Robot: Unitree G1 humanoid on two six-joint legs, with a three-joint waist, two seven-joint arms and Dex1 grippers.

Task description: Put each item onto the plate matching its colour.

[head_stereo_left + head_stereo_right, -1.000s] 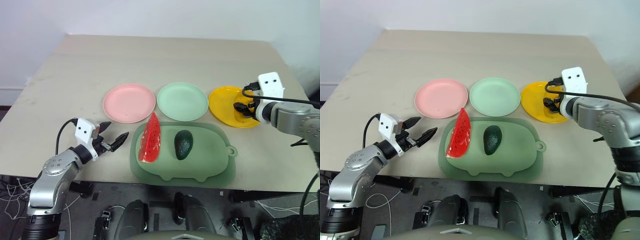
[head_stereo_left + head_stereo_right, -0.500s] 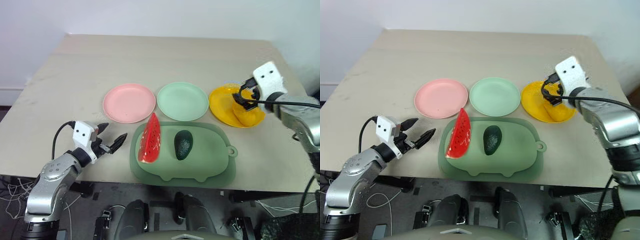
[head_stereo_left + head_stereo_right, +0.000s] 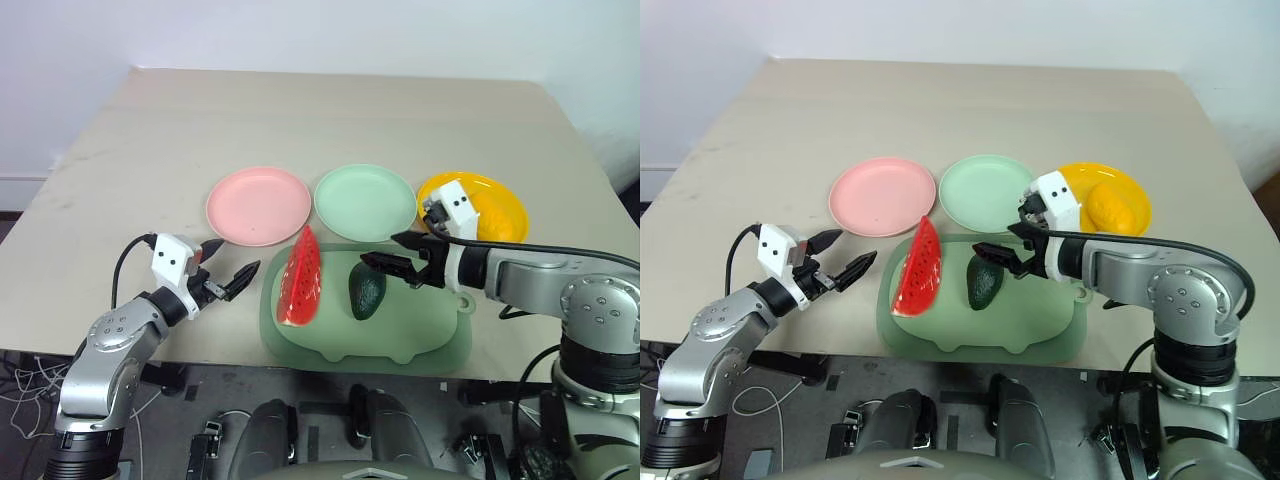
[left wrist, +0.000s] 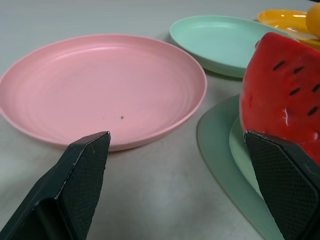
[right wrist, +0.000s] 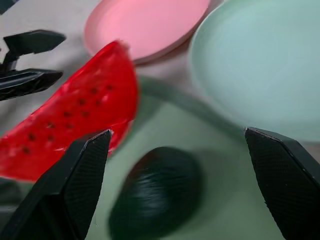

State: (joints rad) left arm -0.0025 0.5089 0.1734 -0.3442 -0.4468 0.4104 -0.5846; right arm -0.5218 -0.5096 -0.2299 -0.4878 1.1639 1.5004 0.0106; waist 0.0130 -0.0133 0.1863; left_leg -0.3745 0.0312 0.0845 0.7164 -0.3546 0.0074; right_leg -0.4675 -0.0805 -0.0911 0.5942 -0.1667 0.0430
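Mango (image 3: 1108, 205) lies on the yellow plate (image 3: 1138, 196) — right gripper (image 3: 392, 253), fingers apart and empty, hovers over the avocado (image 3: 366, 290); left gripper (image 3: 228, 268) spread too.

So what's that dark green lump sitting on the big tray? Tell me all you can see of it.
It looks like a toy avocado: dark green, egg-shaped, with a finely ridged skin and a plastic look, whole rather than cut. It lies on its side on the large green tray, apart from the watermelon wedge on its left. The right gripper hovers just above it with its fingers open; whether it touches the avocado I cannot tell. The mint green plate behind the tray is bare.
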